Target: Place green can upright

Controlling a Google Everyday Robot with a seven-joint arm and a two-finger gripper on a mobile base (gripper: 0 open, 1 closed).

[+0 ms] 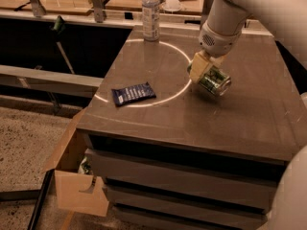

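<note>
The pincer (205, 73) is clamped on the green can (216, 82), tilted low over the worktop (249, 119). Gripping looks done; setting it upright and releasing remain.

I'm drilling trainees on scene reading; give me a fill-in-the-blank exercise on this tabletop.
The gripper is at the green ___.
The clear bottle stands ___ at the far edge of the table.
In the camera view, the blue packet lies ___ of the green can.
Missing: can; upright; left.
</note>
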